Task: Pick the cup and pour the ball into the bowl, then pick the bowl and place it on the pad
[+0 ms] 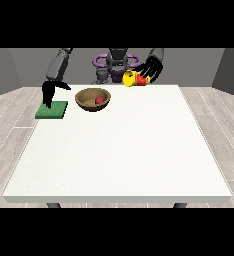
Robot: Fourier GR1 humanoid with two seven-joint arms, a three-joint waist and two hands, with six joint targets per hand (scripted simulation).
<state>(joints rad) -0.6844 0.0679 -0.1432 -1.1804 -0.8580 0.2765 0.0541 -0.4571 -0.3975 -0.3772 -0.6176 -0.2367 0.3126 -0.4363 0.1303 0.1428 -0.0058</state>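
Big white table point(124, 150), most of its top bare from mid to near edge. All the stuff sits in a row along the far edge, close to the robot.

Bowl point(93, 99): brown, upright, far-left part of the table, w/ a red ball point(99, 100) inside toward its right side. Green pad point(52, 110) lies flat just left of the bowl, a small gap between them, and it's right by the table's left edge.

Hand at the view's left point(49, 93) hangs over the pad's far side, fingers pointing down, straight-ish, holding nothing. Can't tell if the tips touch the pad.

Cup point(131, 78): yellow, tipped on its side, mouth facing left toward the bowl, at the far edge near center. Something red point(141, 80) shows at its right end, partly hidden. Hand at the view's right point(151, 70) is at the cup's right end, fingers curled round it. Can't tell if the cup is raised or resting on the table.

Bowl and cup are well apart.
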